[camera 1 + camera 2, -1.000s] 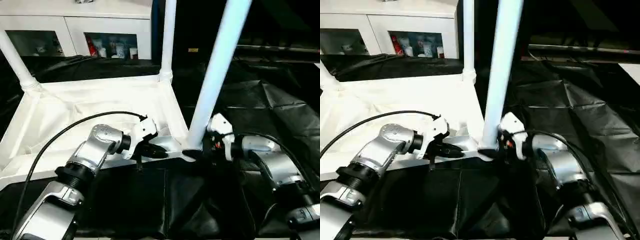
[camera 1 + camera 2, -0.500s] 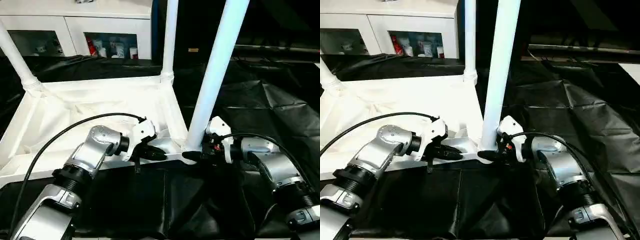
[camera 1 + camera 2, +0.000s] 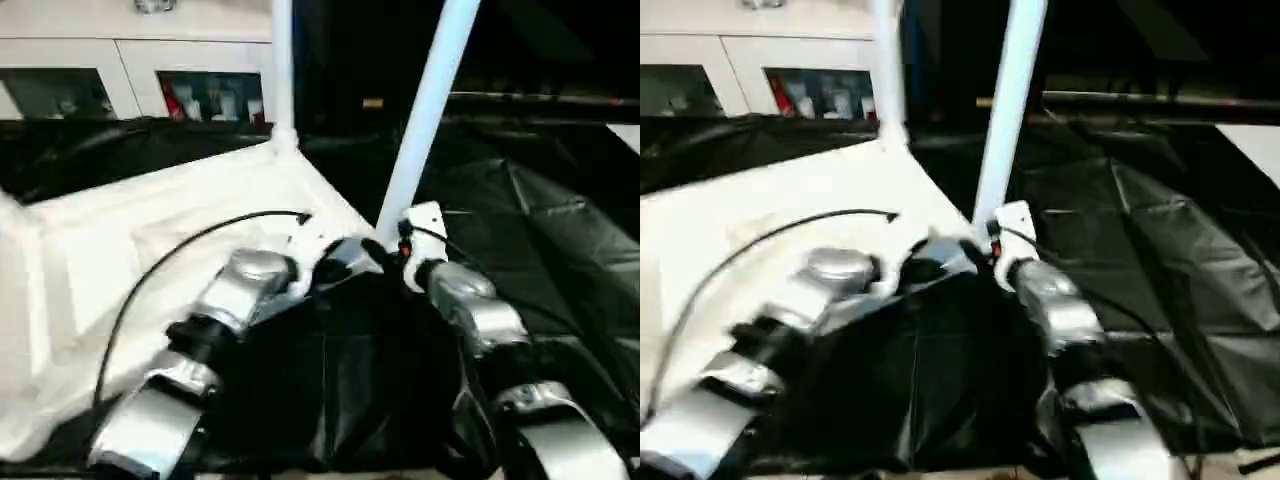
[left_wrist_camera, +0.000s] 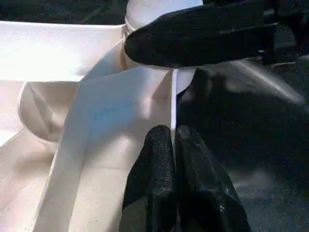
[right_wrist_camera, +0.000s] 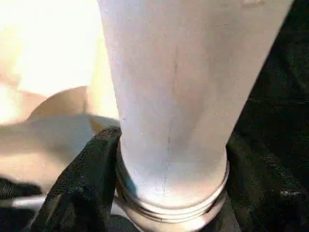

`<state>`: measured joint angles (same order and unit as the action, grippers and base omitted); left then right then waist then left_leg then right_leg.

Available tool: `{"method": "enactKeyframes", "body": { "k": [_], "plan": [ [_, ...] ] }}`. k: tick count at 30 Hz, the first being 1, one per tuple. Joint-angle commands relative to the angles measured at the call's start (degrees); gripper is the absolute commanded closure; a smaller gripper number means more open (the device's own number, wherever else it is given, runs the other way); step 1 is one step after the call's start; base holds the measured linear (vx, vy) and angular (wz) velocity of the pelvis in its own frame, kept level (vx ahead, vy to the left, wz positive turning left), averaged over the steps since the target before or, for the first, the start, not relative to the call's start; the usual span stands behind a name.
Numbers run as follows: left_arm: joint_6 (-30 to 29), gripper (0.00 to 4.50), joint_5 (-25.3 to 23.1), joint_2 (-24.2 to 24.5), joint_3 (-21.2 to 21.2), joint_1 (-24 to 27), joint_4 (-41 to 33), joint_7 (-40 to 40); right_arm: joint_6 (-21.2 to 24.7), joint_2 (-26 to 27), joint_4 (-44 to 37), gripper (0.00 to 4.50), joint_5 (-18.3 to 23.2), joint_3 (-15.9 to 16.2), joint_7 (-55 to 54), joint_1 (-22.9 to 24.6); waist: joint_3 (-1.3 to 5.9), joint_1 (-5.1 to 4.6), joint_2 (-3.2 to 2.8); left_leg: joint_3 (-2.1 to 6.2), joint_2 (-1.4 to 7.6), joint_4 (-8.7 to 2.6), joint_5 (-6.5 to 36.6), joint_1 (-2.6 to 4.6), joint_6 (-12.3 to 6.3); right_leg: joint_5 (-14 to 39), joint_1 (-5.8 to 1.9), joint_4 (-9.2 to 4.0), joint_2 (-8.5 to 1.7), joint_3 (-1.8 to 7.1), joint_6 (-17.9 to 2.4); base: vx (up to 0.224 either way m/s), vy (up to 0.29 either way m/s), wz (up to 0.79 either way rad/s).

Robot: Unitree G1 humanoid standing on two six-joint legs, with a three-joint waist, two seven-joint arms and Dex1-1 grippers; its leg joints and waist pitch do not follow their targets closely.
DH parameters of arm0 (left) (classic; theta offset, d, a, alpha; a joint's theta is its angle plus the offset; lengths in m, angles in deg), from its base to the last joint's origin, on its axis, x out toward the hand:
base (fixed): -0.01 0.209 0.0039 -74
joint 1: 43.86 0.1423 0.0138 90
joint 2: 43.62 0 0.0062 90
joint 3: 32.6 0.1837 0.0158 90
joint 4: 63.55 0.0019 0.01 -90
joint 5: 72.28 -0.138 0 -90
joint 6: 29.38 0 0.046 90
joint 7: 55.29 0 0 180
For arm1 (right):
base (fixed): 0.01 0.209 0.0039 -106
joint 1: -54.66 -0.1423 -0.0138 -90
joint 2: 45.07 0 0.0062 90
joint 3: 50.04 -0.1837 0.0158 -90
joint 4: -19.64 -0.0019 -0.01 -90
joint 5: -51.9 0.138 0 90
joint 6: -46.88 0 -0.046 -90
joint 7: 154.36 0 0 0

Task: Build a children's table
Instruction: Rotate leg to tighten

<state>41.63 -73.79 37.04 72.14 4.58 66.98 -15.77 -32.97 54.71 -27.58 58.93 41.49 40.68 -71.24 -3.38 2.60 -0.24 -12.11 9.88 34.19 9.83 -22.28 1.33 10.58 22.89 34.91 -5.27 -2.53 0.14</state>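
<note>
The small white plastic children's table top (image 3: 150, 230) lies upside down on the large black-covered work table (image 3: 560, 250), its ribbed underside facing up, in front of the white glass-door cabinet (image 3: 130, 85). Long white tapered tube legs stand upright from its corner sockets, among them the far leg (image 3: 281, 70) at the corner nearest the cabinet, and the near leg (image 3: 425, 110) at the corner closest to the robot. The left gripper (image 4: 173, 145), at the end of the silver left forearm (image 3: 215, 320), rests against the table top's edge wall beside the near leg's socket; its two black fingers (image 4: 154, 159) are closed on the thin wall, which runs between them. The right gripper (image 5: 169, 193) sits at the base of the near leg, its black fingers (image 5: 84, 183) set one on each side of the tube just above the ringed collar where the leg meets the socket, so that the jaws clasp the leg. In the left wrist view one right finger (image 4: 203, 34) lies across the socket (image 4: 159, 48).
</note>
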Motion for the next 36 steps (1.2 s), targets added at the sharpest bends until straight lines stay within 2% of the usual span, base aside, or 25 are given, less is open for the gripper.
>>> {"method": "enactKeyframes", "body": {
  "k": [1, 3, 4, 5, 6, 9, 11, 13, 14, 16, 17, 19, 20, 22, 23, 26, 28, 31, 36],
  "plan": [
    [0.7, 4.5, -0.9, -1.0, -1.6, -0.9, 2.2, -3.7, -0.1, 1.3, 4.7, 1.78, -1.8, -0.9, -5.2, 0.3, 3.82, 0.01, 0.2, 2.0, 2.98, -4.53, 17.2, 1.6, 1.0, 16.8, -1.45, -5.19, -3.33, 2.12, -11.8, 0.0, 0.0, 0.0],
    [1.1, 4.5, -0.9, -1.3, -1.5, -0.9, 2.2, -3.5, -0.6, 1.8, 5.3, 1.78, -2.0, -0.7, -5.4, 0.0, 3.86, 0.05, 0.19, 2.05, 2.99, -4.55, 17.3, 1.52, 1.02, 17.0, -1.59, -5.13, -3.41, 2.06, -11.7, 0.0, 0.0, 0.0],
    [2.0, 4.5, -1.1, -1.1, -0.8, -0.6, 1.9, -2.4, -2.2, 2.5, 5.8, 1.43, -1.5, -0.9, -4.5, -0.3, 3.87, 0.12, 0.18, 2.08, 3.08, -4.6, 17.7, 1.54, 0.73, 16.9, -1.6, -5.15, -3.46, 2.07, -11.5, 0.0, 0.0, 0.0],
    [2.2, 4.5, -1.3, -0.8, -0.4, -0.5, 1.8, -2.1, -2.9, 2.6, 5.8, 1.43, -1.2, -1.0, -4.0, -0.5, 3.86, 0.07, 0.16, 2.1, 3.06, -4.66, 17.8, 1.46, 0.62, 16.6, -1.65, -5.08, -3.37, 2.06, -11.4, 0.0, 0.0, 0.0],
    [2.4, 4.5, -1.4, -0.6, -0.2, -0.3, 1.8, -2.1, -3.4, 2.8, 5.7, 1.06, -0.9, -1.1, -3.6, -0.6, 3.83, 0.05, 0.19, 2.05, 3.08, -4.67, 18.1, 1.49, 0.52, 16.7, -1.59, -5.16, -3.35, 2.08, -11.4, 0.0, 0.0, 0.0],
    [3.5, 4.5, -1.1, 0.5, 0.1, 0.6, 0.9, -0.5, -5.0, 2.3, 4.7, 0.99, -0.8, -0.9, -1.8, -0.9, 3.76, 0.01, 0.15, 2.1, 3.08, -4.72, 18.8, 1.45, 0.47, 17.8, -1.61, -5.23, -3.41, 2.07, -11.3, 0.0, 0.0, 0.0],
    [4.6, 4.5, -1.1, 1.2, 0.3, 0.9, 0.8, 1.1, -7.0, 1.3, 4.2, 0.76, -2.2, 0.2, -0.3, -1.0, 3.79, 0.04, 0.26, 2.08, 3.1, -4.7, 18.4, 1.43, 0.37, 17.8, -1.6, -5.23, -3.46, 2.09, -11.2, 0.0, 0.0, 0.0],
    [6.0, 4.5, -1.1, 3.1, 0.8, 1.6, 0.1, 4.5, -7.4, -1.2, 0.2, 0.76, -1.7, 1.9, 7.2, 0.3, 3.79, 0.08, 0.27, 2.06, 3.08, -4.67, 17.9, 1.26, 0.11, 17.2, -1.76, -5.17, -3.42, 2.06, -11.3, 0.0, 0.0, 0.0],
    [6.1, 4.5, -1.1, 3.3, 0.8, 1.7, 0.0, 5.0, -7.3, -1.5, -0.4, 0.76, -1.5, 2.0, 8.3, 0.5, 3.78, 0.31, 0.34, 2.0, 3.12, -4.59, 17.6, 1.29, -0.59, 16.5, -1.84, -5.2, -3.48, 2.15, -11.1, 0.0, 0.0, 0.0],
    [6.3, 4.5, -0.9, 4.5, 1.0, 2.0, -0.3, 6.7, -7.0, -3.3, -3.3, 0.76, -1.4, 3.5, 13.4, 1.9, 3.82, 0.33, 0.24, 1.97, 3.12, -4.58, 16.5, 1.26, -1.01, 15.5, -1.93, -5.03, -3.41, 2.15, -11.5, 0.0, 0.0, 0.0],
    [7.0, 4.5, -0.7, 5.4, 1.3, 2.3, -0.7, 8.6, -7.3, -4.8, -4.9, 0.76, -1.6, 4.4, 15.9, 2.9, 3.82, 0.37, -0.03, 1.99, 3.15, -4.58, 15.9, 1.15, -1.31, 14.7, -2.02, -4.92, -3.45, 2.16, -11.8, 0.0, 0.0, 0.0],
    [11.6, 4.5, 0.4, 8.5, 2.8, 3.6, -2.6, 16.8, -7.3, -9.1, -9.3, 0.76, -1.3, 6.5, 23.7, 5.8, 3.89, 0.65, 0.14, 2.06, 3.35, -4.57, 15.0, 1.11, -1.94, 12.7, -2.23, -4.76, -3.39, 2.16, -11.8, 0.0, 0.0, 0.0],
    [11.9, 4.5, 1.0, 9.1, 3.1, 4.1, -3.6, 19.0, -7.0, -9.8, -10.1, 0.76, -0.9, 6.7, 25.4, 6.4, 3.91, 0.56, 0.16, 2.08, 3.33, -4.58, 14.5, 1.01, -2.14, 11.7, -2.3, -4.59, -3.35, 2.14, -12.3, 0.0, 0.0, 0.0],
    [11.9, 4.5, 1.4, 9.5, 3.3, 4.4, -4.2, 20.3, -7.0, -10.3, -10.5, 0.76, -0.7, 6.9, 26.5, 6.7, 4.04, 0.55, 0.01, 1.93, 3.41, -4.45, 13.8, 1.15, -2.55, 8.9, -2.21, -4.19, -3.34, 2.17, -13.8, 0.0, 0.0, 0.0],
    [10.9, 4.5, 2.3, 10.7, 3.8, 5.1, -6.2, 23.7, -5.6, -12.1, -12.7, 0.76, 0.5, 7.6, 30.6, 7.9, 3.98, 0.61, -0.07, 1.85, 3.4, -4.47, 14.3, 1.37, -2.47, 8.7, -2.19, -4.14, -3.2, 2.04, -15.0, 0.0, 0.0, 0.0],
    [10.0, 4.5, 3.4, 12.1, 4.2, 5.8, -8.2, 27.3, -3.8, -14.8, -16.0, 0.76, 1.4, 9.1, 36.7, 9.6, 4.01, 1.16, -0.16, 1.62, 3.63, -4.33, 13.3, 1.5, -2.89, 6.5, -2.18, -3.82, -3.15, 2.13, -15.9, 0.0, 0.0, 0.0],
    [9.6, 4.5, 3.7, 12.5, 4.2, 6.1, -8.8, 28.4, -3.2, -15.3, -17.0, 0.76, 1.7, 9.3, 38.4, 10.0, 3.89, 1.24, -0.18, 1.65, 3.62, -4.44, 13.8, 1.39, -2.7, 7.5, -2.16, -3.85, -3.19, 2.08, -15.9, 0.0, 0.0, 0.0],
    [10.0, 4.5, 3.7, 12.8, 4.0, 6.3, -8.6, 29.1, -1.4, -16.4, -18.9, 0.76, 2.6, 10.4, 41.9, 10.6, 3.77, 1.2, -0.05, 1.74, 3.58, -4.58, 16.1, 1.56, -1.52, 11.6, -2.06, -4.28, -3.39, 2.16, -15.1, 0.0, 0.0, 0.0],
    [9.9, 4.5, 3.7, 13.1, 3.7, 6.8, -8.9, 29.4, -0.3, -16.6, -19.4, 0.76, 2.7, 10.8, 43.1, 10.8, 3.77, 1.24, 0.25, 1.8, 3.56, -4.56, 15.4, 1.45, -1.34, 12.2, -2.05, -4.31, -3.49, 2.24, -14.5, 0.0, 0.0, 0.0]
  ]
}}
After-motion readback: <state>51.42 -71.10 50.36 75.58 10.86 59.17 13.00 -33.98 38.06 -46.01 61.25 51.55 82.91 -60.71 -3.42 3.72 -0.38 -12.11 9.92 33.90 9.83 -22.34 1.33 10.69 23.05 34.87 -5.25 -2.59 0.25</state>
